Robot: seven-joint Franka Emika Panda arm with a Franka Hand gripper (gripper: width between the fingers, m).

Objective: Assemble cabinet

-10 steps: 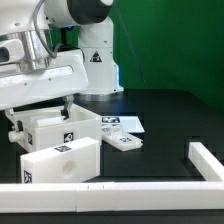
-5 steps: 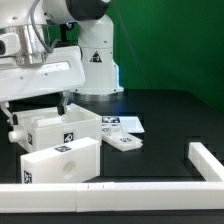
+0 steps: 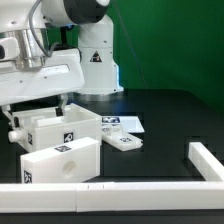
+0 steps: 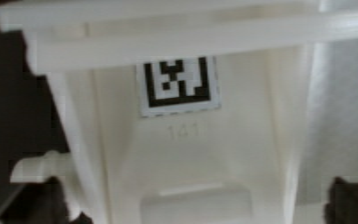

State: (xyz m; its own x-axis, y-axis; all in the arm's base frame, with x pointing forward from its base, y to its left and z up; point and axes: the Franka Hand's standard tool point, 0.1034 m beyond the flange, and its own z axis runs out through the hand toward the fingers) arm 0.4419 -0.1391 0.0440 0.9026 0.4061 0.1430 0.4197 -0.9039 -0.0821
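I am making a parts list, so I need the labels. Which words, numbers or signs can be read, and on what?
No word or number is readable.
Triangle sign on the robot base: no text shows.
Square black-and-white tags on the front cabinet block and the marker board: patterns only.
Faint marks under the tag in the wrist view: too blurred.

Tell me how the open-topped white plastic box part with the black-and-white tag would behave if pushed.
The open-topped white plastic box part looks rigid, with straight moulded walls, so it probably keeps its shape. It appears hollow, so likely light for its size. Sitting flat on the smooth black table, it would probably slide rather than tip.
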